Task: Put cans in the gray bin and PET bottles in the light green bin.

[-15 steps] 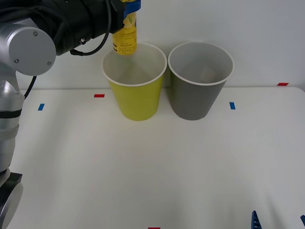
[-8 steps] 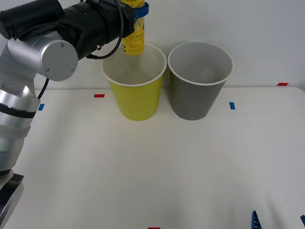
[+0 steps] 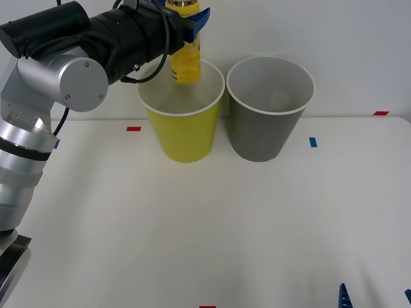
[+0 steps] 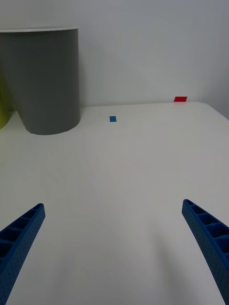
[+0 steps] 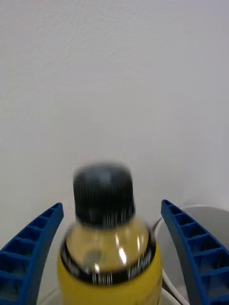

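Fingers now apart, bottle released.

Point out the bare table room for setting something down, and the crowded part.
Free: the white table in front of both bins. Crowded: at the back, light green bin and gray bin nearly touch, left gripper and PET bottle above.
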Robot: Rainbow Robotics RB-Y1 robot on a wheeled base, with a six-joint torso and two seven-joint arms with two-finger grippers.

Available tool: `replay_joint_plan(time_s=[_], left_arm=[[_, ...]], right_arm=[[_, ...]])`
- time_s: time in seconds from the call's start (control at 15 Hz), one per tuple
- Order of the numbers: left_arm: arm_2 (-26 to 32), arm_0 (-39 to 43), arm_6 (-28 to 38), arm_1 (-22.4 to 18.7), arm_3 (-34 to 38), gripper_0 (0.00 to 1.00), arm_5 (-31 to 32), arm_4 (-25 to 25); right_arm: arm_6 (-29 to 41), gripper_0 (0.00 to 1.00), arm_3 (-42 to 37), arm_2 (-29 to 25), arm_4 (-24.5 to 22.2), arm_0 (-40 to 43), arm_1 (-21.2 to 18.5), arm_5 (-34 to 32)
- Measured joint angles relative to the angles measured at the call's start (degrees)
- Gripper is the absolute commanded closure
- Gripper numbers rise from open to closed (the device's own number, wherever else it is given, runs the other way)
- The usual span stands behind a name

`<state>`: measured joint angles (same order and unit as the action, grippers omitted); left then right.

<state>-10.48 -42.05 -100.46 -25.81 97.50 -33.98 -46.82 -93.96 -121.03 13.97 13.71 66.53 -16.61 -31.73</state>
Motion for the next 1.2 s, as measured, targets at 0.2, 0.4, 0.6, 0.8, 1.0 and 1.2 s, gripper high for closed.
replay_joint_plan(time_s=[0.2,0.4,0.6,0.8,1.0,1.2], left_arm=[[0.1,0.0,0.2,-3.2,1.4,0.00,-1.2,-3.1],[1.2,1.1,0.1,-7.2,4.6,0.00,-1.6,-7.2],[4.2,8.2,-0.2,-8.3,11.2,0.00,-1.6,-8.1],[7.6,17.4,-0.4,-9.2,18.8,0.00,-1.6,-8.2],[10.9,27.4,-0.6,-10.9,26.1,0.00,-1.6,-9.0],[14.6,37.4,-0.9,-11.8,32.2,0.00,-1.3,-10.5]], right_arm=[[0.0,0.00,0.0,0.0,0.0,0.0,0.0,0.0],[0.0,0.00,0.0,0.0,0.0,0.0,0.0,0.0],[0.0,0.00,0.0,0.0,0.0,0.0,0.0,0.0],[0.0,0.00,0.0,0.0,0.0,0.0,0.0,0.0],[0.0,0.00,0.0,0.0,0.0,0.0,0.0,0.0],[0.0,0.00,0.0,0.0,0.0,0.0,0.0,0.0]])
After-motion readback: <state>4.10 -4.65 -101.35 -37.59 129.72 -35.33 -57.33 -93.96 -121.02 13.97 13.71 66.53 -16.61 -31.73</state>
